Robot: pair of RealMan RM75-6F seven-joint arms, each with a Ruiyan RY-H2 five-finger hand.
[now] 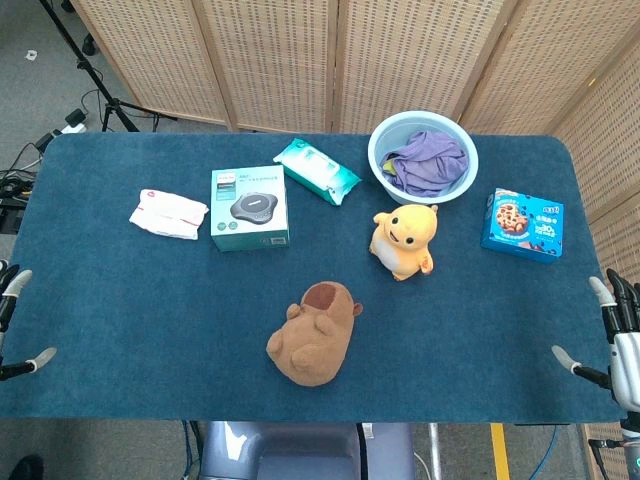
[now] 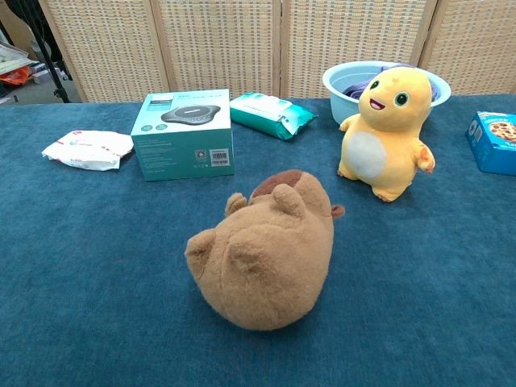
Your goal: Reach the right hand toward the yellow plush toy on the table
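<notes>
The yellow plush toy [image 1: 403,241] [image 2: 383,134] stands upright on the blue table, right of centre, just in front of the light-blue basin. My right hand [image 1: 612,335] hangs at the table's near right edge, fingers spread and holding nothing, well to the right of the toy. At the near left edge only the fingertips of my left hand [image 1: 14,320] show, apart and holding nothing. Neither hand appears in the chest view.
A brown plush [image 1: 313,334] [image 2: 263,251] lies in the near middle. Behind it are a teal box [image 1: 249,208], a wipes pack [image 1: 316,171], a white pouch [image 1: 168,214], a basin [image 1: 384,148] with purple cloth, and a blue cookie box [image 1: 523,224].
</notes>
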